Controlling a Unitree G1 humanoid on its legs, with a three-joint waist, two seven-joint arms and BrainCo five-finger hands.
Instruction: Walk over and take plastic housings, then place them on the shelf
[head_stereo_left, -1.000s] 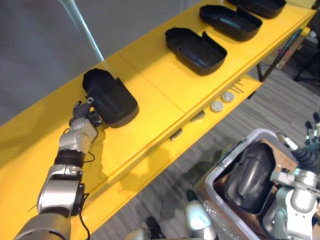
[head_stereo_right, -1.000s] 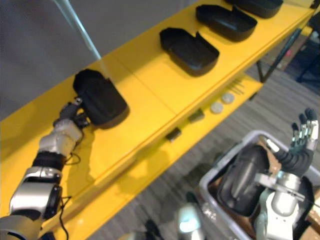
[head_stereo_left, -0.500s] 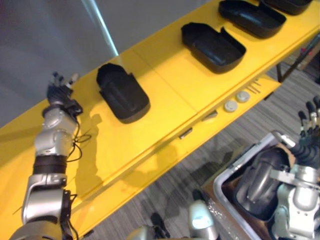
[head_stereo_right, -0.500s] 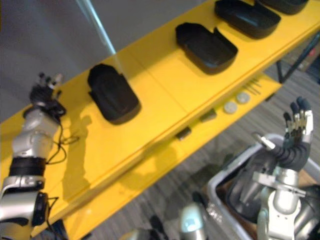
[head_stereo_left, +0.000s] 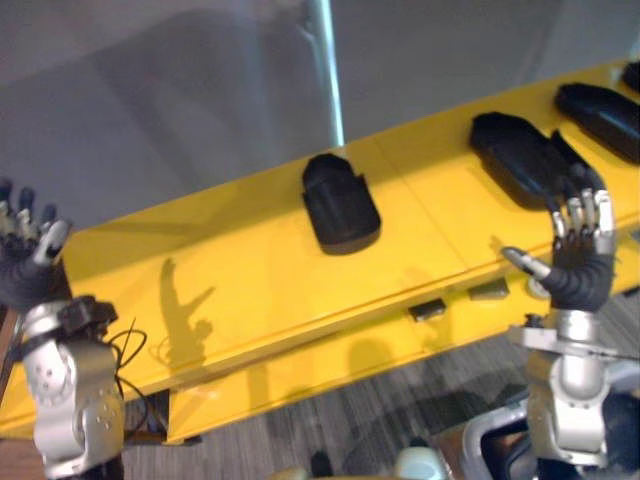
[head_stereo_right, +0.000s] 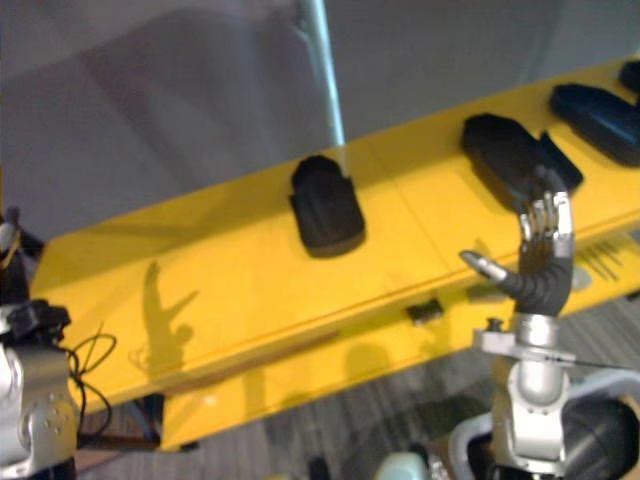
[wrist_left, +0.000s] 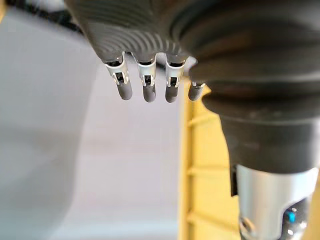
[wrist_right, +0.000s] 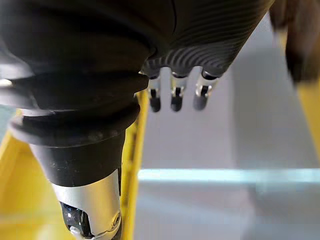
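Housings lie in a row along the yellow shelf (head_stereo_left: 230, 270) in the left eye view. The nearest plastic housing (head_stereo_left: 340, 205) rests mid-shelf, apparently hollow side up. A second housing (head_stereo_left: 525, 160) and a third housing (head_stereo_left: 600, 105) lie farther toward the robot's right. The left hand (head_stereo_left: 25, 265) is raised by the shelf's left end and the right hand (head_stereo_left: 578, 250) in front of its front edge. Both have straight, spread fingers and hold nothing.

The placing looks done, so the step in hand is probably going back for another piece. To do it well, keep both hands high and clear of the shelf's lip while turning, so no set housing gets nudged.

The right eye view adds the pick-up place. The rim of a grey bin (head_stereo_right: 465, 445) sits low beside the right arm, with a dark rounded shape (head_stereo_right: 595, 440) next to it, likely the next housing.

The left wrist view confirms up close what the head views give coarsely: straight fingers (wrist_left: 145, 82) with nothing against them and a grey wall (wrist_left: 75, 150) beyond.

The right wrist view likewise shows straight, empty fingers (wrist_right: 172, 92). A dark blurred shape (wrist_right: 300, 45) sits at one edge; I cannot tell what it is.
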